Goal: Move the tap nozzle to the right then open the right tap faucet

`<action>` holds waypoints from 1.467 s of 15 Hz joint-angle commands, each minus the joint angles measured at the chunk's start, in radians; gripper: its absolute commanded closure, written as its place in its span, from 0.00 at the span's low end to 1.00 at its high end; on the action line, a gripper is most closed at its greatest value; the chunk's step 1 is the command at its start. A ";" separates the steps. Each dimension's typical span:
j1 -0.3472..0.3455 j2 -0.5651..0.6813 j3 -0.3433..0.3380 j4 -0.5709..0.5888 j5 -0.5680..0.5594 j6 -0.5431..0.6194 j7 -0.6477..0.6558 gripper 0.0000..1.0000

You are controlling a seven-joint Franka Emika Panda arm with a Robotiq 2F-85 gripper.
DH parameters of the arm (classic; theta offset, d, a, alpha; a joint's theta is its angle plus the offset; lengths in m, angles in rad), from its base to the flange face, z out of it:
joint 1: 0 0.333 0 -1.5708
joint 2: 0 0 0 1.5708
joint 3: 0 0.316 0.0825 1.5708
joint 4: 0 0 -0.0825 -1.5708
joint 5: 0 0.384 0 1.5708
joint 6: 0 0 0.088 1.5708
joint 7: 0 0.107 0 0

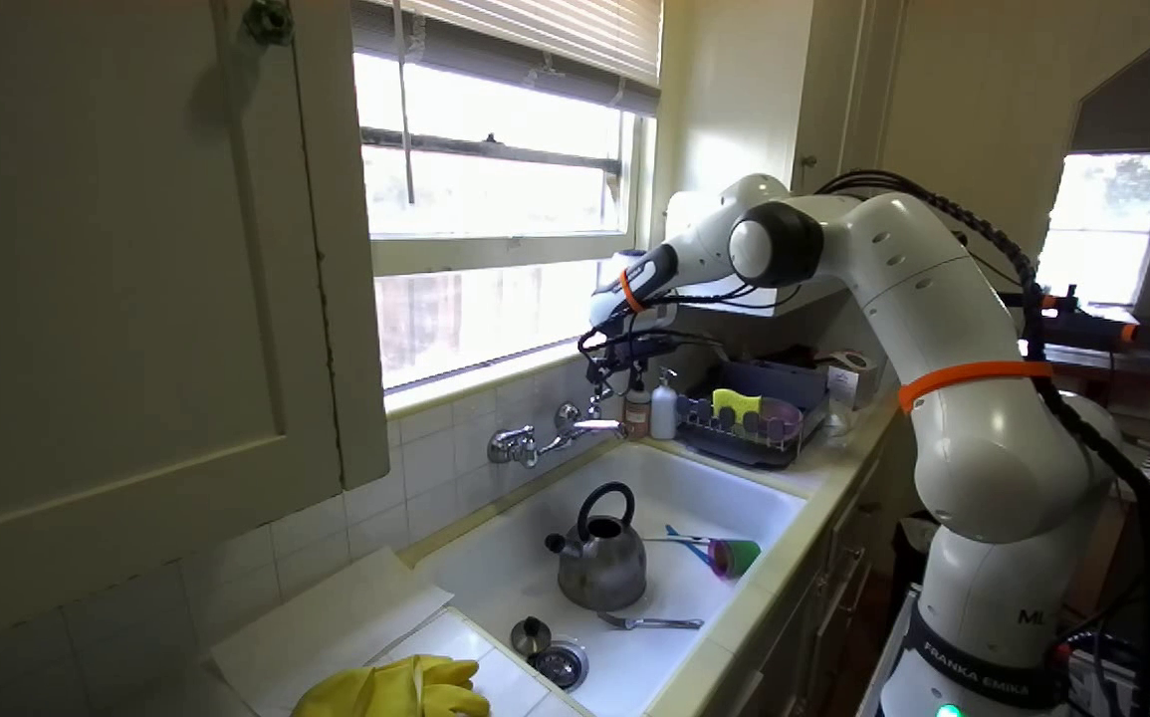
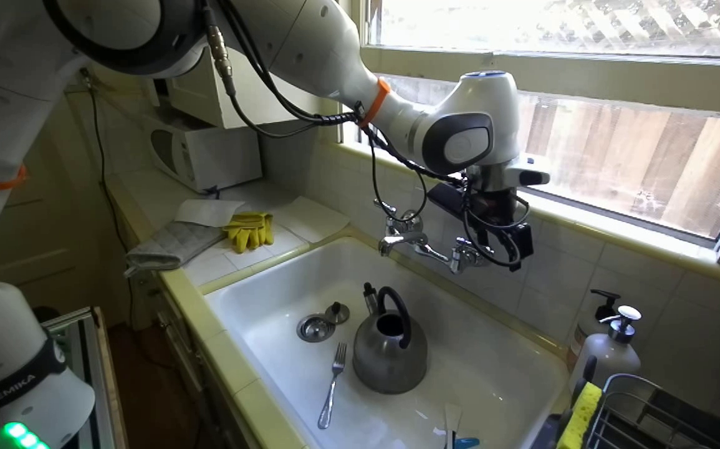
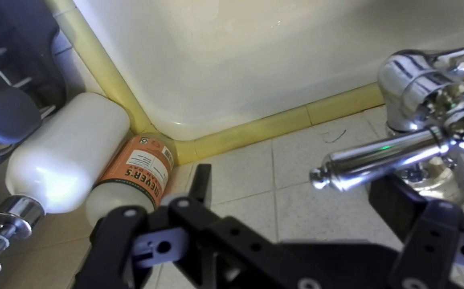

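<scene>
Gripper hangs beside the tiled wall, jaws spread wide, its black fingers well apart. Seen from the wrist, the right tap faucet, a chrome lever with a small ball at its tip, reaches partway across the gap, close by one fingertip; whether they touch cannot be told. The lever belongs to a wall-mounted chrome mixer tap. Its tap nozzle points out toward the sink in an exterior view, mouth turned down, in front of the left-hand valve and well apart from the gripper.

A white pump bottle and an orange-labelled Meyer's bottle stand side by side at the sink's corner. Just past them is a dish rack with a yellow sponge at its edge.

Down in the white sink a grey kettle stands upright. A fork lies beside it, tines toward the drain, and a knobbed metal stopper sits at the drain's edge. A green and pink cup lies on its side near a blue utensil.

Farther off, yellow rubber gloves rest on the counter next to a quilted grey cloth, with a white microwave behind. Above the tap, a blind hangs partway down the window.
</scene>
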 commanded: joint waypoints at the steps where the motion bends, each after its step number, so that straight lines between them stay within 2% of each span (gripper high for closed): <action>1: 0.010 -0.020 -0.027 -0.041 -0.045 -0.081 0.000 0.00; 6: 0.035 -0.024 -0.054 -0.055 -0.090 -0.077 0.028 0.00; 22: 0.063 -0.042 -0.075 -0.087 -0.154 -0.100 0.032 0.00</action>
